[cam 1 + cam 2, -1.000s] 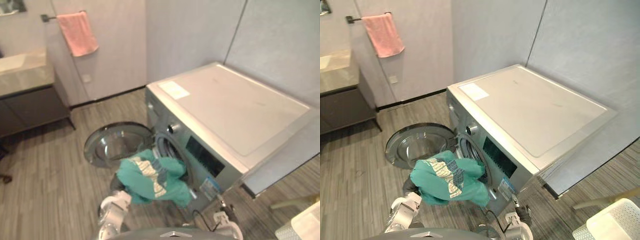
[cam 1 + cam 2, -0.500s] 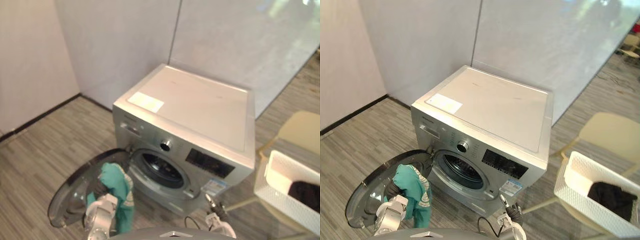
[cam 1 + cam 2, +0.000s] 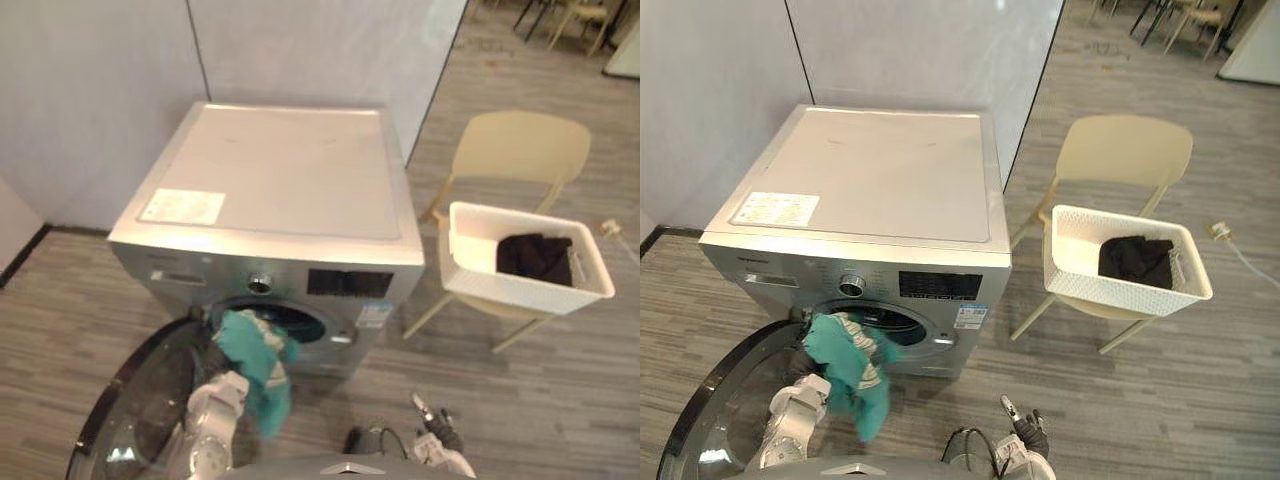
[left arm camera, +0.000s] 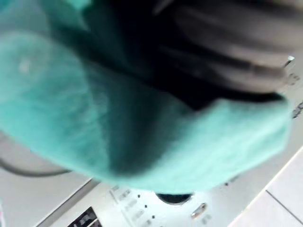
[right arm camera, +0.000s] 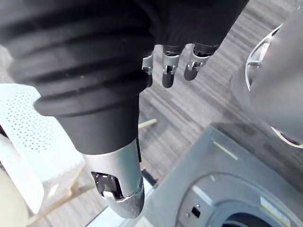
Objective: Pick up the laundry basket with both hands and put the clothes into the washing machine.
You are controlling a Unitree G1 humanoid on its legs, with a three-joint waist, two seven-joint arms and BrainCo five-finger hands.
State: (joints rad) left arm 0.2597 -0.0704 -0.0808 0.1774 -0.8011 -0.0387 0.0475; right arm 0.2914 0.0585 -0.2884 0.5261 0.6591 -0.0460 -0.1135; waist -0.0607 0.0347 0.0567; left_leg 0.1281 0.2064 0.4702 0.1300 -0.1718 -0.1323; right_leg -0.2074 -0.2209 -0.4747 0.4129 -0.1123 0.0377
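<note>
Your left hand [image 3: 797, 408] has brought the teal shirt [image 3: 845, 355] up to the washing machine's [image 3: 880, 170] drum mouth, fingers clenched in the cloth, though most of it hangs outside beside the open door [image 3: 730, 400]. Your right hand [image 5: 166, 68] dangles slack and empty in front of the machine. Beside the machine, the laundry basket [image 3: 1110, 295] holds one black garment [image 3: 1135, 260], so loading isn't finished.

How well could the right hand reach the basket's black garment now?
Probably not from here: the right hand hangs low, well short of the black garment in the basket, though nothing stands between.
</note>
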